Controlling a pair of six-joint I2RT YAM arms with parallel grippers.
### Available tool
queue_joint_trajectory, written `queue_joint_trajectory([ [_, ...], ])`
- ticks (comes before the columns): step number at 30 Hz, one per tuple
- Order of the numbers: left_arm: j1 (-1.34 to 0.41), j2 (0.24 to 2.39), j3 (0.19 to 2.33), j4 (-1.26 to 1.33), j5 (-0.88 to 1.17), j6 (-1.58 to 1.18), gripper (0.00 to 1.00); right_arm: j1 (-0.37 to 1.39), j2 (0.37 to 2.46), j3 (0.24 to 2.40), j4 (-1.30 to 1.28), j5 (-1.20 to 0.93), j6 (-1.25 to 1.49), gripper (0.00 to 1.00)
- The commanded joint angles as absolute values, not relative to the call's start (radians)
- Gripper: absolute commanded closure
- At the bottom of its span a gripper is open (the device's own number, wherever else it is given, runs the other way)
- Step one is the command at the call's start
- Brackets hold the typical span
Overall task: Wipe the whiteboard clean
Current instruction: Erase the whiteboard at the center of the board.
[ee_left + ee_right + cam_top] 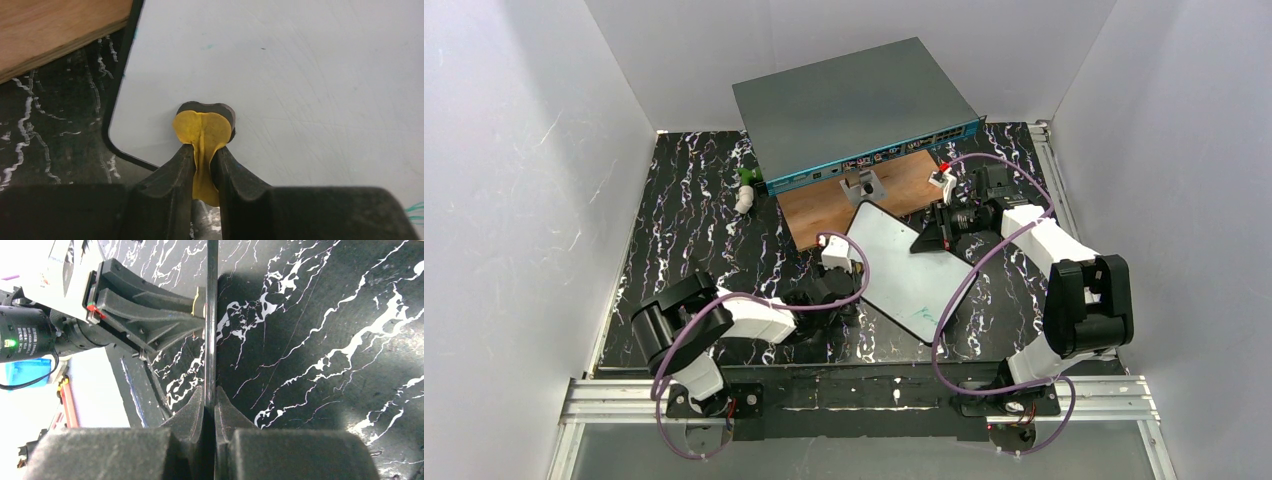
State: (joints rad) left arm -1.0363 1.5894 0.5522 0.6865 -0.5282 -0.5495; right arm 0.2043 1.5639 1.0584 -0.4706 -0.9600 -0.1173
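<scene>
Black marbled tabletop [686, 225], whiteboard [909, 270] near centre; likely thin, stiff, slick, best held by its rim; right gripper [210, 402] clamps that edge; left gripper [205, 167] pinches a yellow pad [204, 131] near its corner.

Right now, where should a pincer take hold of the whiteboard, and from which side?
Grip the whiteboard by its thin rim at the far right edge, coming in from the right. It is a flat, wide sheet, so only its thickness fits inside a pincer. The right pincer is shut on that edge.
</scene>
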Motion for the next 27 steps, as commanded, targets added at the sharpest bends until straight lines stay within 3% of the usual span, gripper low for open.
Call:
queue_joint_trajectory([
  [1,-1.111,1.670,0.640,0.812,-0.226,-0.629,1.00,0.276,1.561,1.060,-0.540,-1.098,-0.107,0.99],
  [18,-1.242,1.830,0.846,0.806,-0.133,-0.668,1.00,0.276,1.555,1.060,-0.536,-1.103,-0.098,0.99],
  [27,-1.249,1.796,0.842,0.638,-0.315,-0.665,1.00,0.275,1.554,1.062,-0.537,-1.102,-0.098,0.99],
])
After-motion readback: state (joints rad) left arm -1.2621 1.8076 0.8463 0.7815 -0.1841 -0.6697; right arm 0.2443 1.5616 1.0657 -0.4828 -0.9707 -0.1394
